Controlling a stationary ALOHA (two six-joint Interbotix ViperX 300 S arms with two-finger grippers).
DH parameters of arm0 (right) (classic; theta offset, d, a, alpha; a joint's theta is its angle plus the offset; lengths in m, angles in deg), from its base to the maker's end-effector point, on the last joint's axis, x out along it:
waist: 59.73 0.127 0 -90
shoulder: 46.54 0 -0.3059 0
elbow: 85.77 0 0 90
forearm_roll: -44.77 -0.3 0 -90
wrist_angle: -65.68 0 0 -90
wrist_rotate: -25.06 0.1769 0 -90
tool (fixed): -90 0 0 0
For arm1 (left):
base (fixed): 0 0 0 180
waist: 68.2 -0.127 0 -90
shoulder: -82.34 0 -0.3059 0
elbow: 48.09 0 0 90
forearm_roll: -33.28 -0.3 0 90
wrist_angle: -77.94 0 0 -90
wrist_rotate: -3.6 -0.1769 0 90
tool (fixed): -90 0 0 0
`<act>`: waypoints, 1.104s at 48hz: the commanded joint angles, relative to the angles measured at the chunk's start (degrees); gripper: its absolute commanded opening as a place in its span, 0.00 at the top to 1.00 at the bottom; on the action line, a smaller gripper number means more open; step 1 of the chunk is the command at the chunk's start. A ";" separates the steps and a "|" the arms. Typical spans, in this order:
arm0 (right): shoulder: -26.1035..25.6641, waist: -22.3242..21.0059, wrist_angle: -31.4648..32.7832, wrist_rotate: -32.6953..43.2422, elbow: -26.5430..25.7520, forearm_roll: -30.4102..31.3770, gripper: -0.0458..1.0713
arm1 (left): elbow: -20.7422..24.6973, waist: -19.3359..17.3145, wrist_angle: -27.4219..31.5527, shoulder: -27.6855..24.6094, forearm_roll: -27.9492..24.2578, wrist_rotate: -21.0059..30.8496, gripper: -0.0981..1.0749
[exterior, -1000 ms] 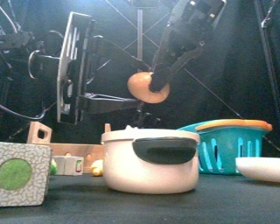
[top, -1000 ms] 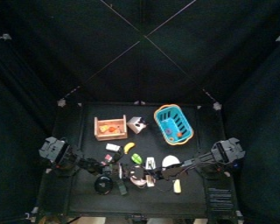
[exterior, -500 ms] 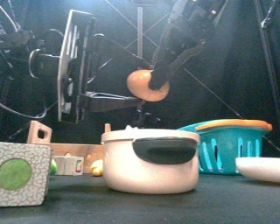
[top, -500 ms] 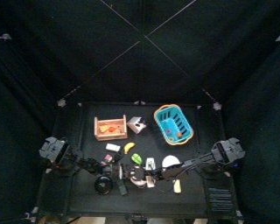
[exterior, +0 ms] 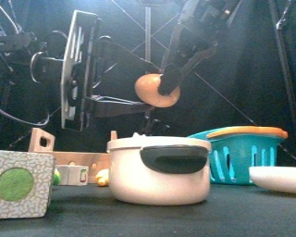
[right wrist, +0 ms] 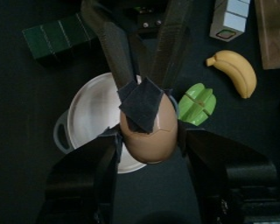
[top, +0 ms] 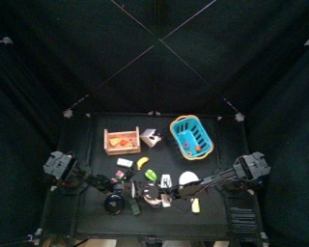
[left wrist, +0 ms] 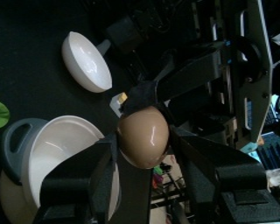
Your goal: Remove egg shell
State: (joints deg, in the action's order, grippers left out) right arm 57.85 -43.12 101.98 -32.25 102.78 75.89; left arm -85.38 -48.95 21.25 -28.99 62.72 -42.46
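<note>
A brown egg (exterior: 154,90) hangs in the air above a white pot (exterior: 163,169) with a black handle. My right gripper (exterior: 170,85) comes down from the upper right and is shut on the egg (right wrist: 149,131). My left gripper (exterior: 141,104) reaches in level from the left, and its fingertips (right wrist: 140,91) also close on the egg. In the left wrist view the egg (left wrist: 143,138) sits between my jaws, over the pot (left wrist: 55,157). In the top view both grippers meet near the table's front middle (top: 147,195).
A blue basket (exterior: 243,151) and a white bowl (exterior: 281,178) stand at the right, and a cube with a green circle (exterior: 18,183) and a wooden box (exterior: 45,146) at the left. A banana (right wrist: 234,72) and a green piece (right wrist: 196,105) lie beside the pot.
</note>
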 commanded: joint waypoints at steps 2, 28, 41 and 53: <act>-1.49 -0.09 -0.18 0.09 -0.44 -0.18 0.42 | -0.09 -0.18 -0.44 0.97 -0.18 -0.26 0.41; -1.49 0.26 0.18 -0.09 0.18 -1.49 0.42 | -1.58 -0.18 -0.53 2.29 -0.18 -0.26 0.41; -1.49 0.26 0.62 -0.09 0.18 -2.02 0.42 | -1.67 -0.18 -0.44 2.29 -0.18 -0.18 0.41; -1.49 0.26 0.62 -0.09 0.44 -2.29 0.42 | -1.93 -0.18 -0.44 2.46 -0.26 -0.18 0.41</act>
State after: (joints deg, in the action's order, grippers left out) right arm 57.94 -42.95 102.77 -32.42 103.74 73.60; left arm -87.75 -48.95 21.25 -27.94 62.63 -42.46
